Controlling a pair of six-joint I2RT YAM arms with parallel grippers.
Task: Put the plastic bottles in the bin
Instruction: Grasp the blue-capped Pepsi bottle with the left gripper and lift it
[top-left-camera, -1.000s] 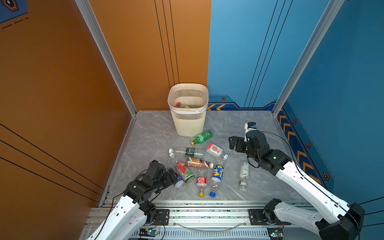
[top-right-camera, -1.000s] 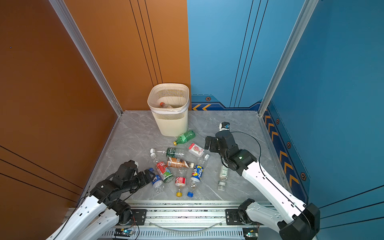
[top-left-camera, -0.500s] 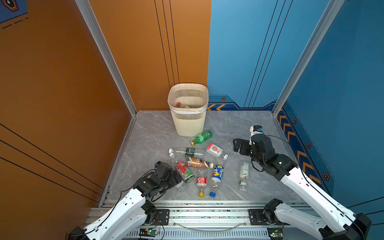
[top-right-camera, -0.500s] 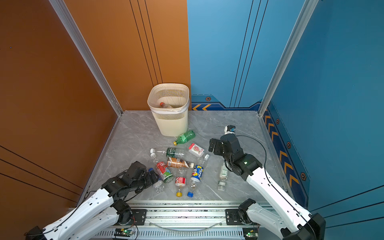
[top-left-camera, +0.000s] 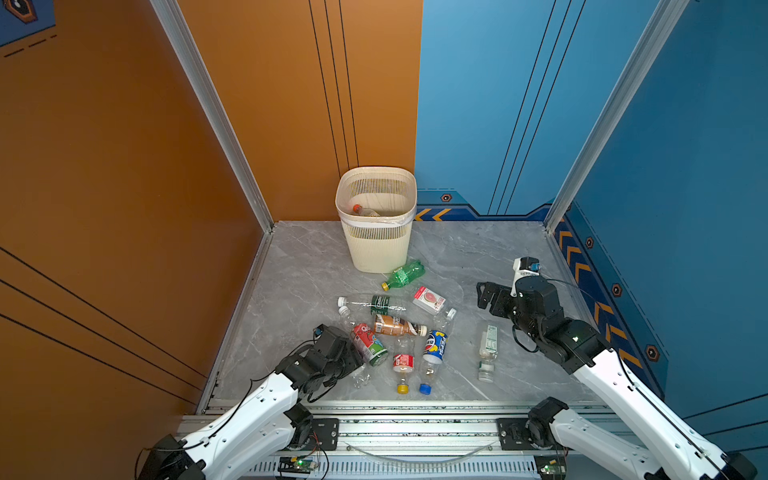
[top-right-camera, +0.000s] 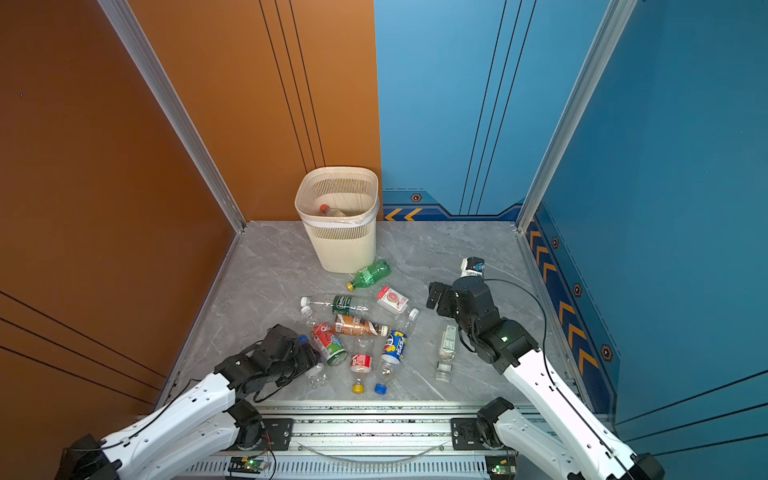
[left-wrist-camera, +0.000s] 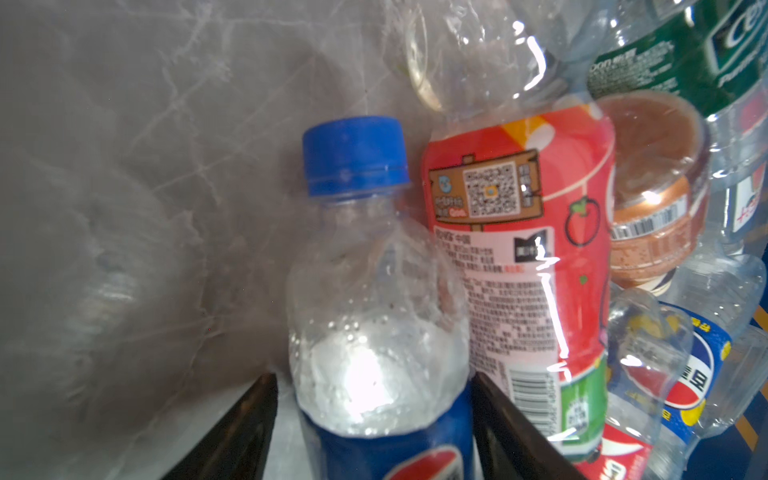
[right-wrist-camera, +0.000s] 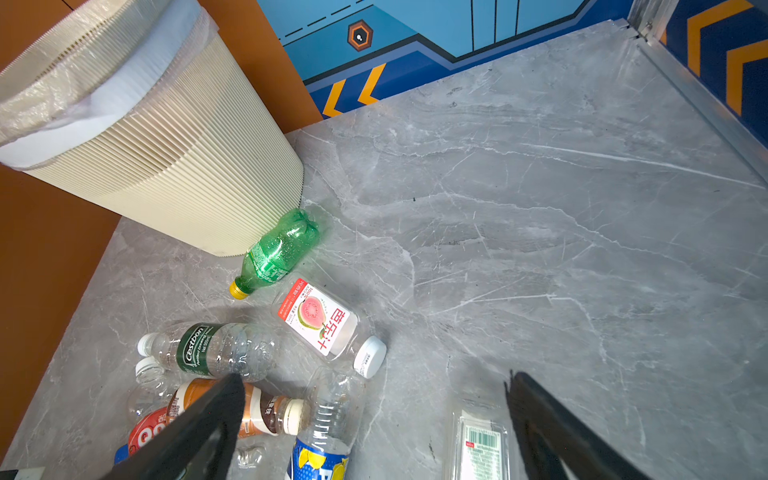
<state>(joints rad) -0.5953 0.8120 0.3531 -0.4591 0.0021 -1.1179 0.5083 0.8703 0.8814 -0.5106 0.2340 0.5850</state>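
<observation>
Grey marble floor (right-wrist-camera: 540, 208): left gripper (left-wrist-camera: 374, 378) straddles a blue-capped Pepsi bottle (left-wrist-camera: 365, 291), grip unclear; right gripper (right-wrist-camera: 376, 380) gapes wide.

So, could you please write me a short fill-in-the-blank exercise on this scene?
1. The green bottle beside the bin has a ____ cap.
2. The Pepsi bottle inside the left end effector has a ____ cap.
3. The right end effector is empty and ____.
Missing words: yellow; blue; open.
</observation>
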